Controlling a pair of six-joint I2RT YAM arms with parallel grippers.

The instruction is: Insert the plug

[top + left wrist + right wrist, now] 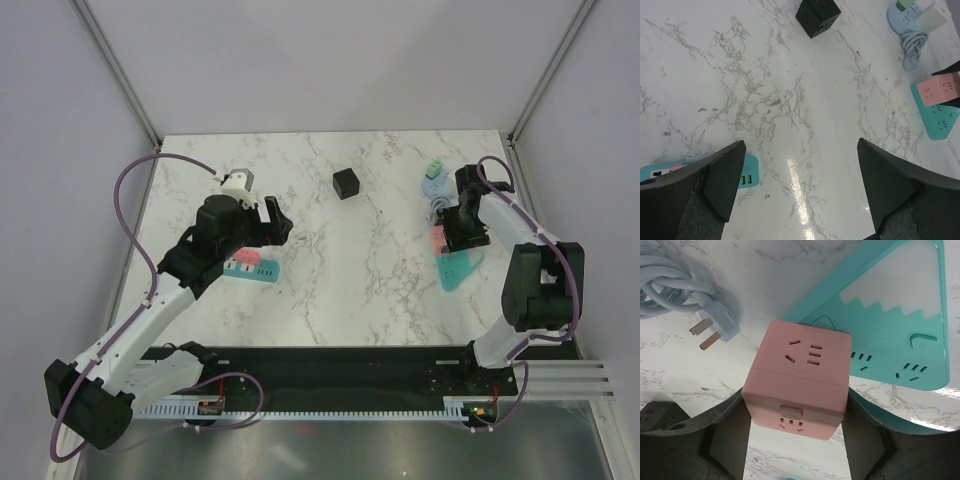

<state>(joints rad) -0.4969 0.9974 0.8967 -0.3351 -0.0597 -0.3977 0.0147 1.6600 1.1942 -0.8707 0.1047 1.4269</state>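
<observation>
Seen from above, the right tool (462,236) is closed on a pink socket cube (438,238) at the far edge of the teal triangular strip (458,270). I cannot tell whether the cube rests on the strip or hangs just over it. The left tool (278,226) stands well apart from the strip, jaws spread and holding nothing, so the right arm is clearly the nearer one. Just beyond the strip lies a pale blue cable (440,207), its end too small to read here.

In the left wrist view, both fingers (725,175) gape wide over the bare bench (790,100). The strip and cube sit at the frame's edge, partly cut off.

In the right wrist view, the plug (715,327) lies flat on the bench beside the strip's pointed corner, apart from both strip and cube. Its long axis runs aslant, with the pins aimed away from the strip. Two pins show; a third, if there is one, is hidden. The cube fills the tool's grip, clamped by its side faces, and its underside is out of sight. I judge the plug would have to be turned round before it could face any socket on the strip.
</observation>
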